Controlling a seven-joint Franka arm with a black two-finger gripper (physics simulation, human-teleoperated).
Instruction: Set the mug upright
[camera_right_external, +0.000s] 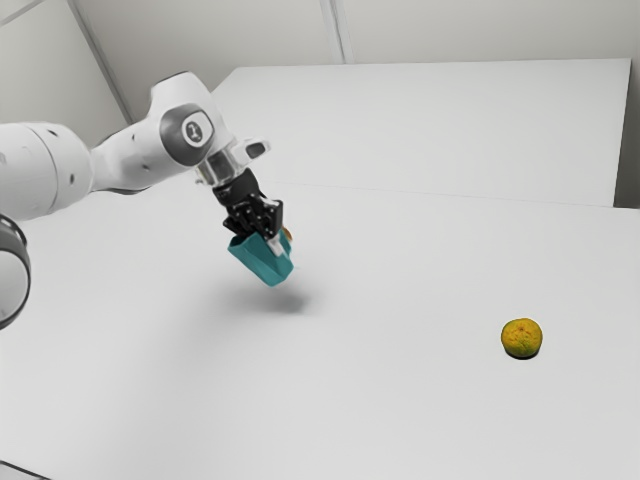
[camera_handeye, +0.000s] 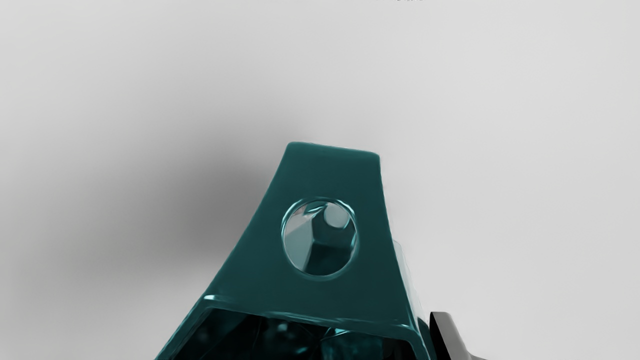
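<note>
The teal mug (camera_right_external: 262, 264) hangs tilted above the white table in the exterior view, its shadow below it. At its upper edge is my black gripper (camera_right_external: 268, 234), shut on it, with a light fingertip along the mug's side. In the wrist view the mug (camera_handeye: 325, 172) has its dark opening close to the hand and its narrower end farther off; a round hole shows in the facing wall. One finger of the gripper (camera_handeye: 400, 345) stands against the mug's outer side there; the other is hidden by the mug.
A yellow-green round fruit (camera_right_external: 521, 337) lies on the white table (camera_right_external: 400, 380), toward the exterior view's right. A small orange thing (camera_right_external: 288, 234) peeks out behind the gripper, mostly hidden. A white wall (camera_right_external: 430, 120) rises behind the table.
</note>
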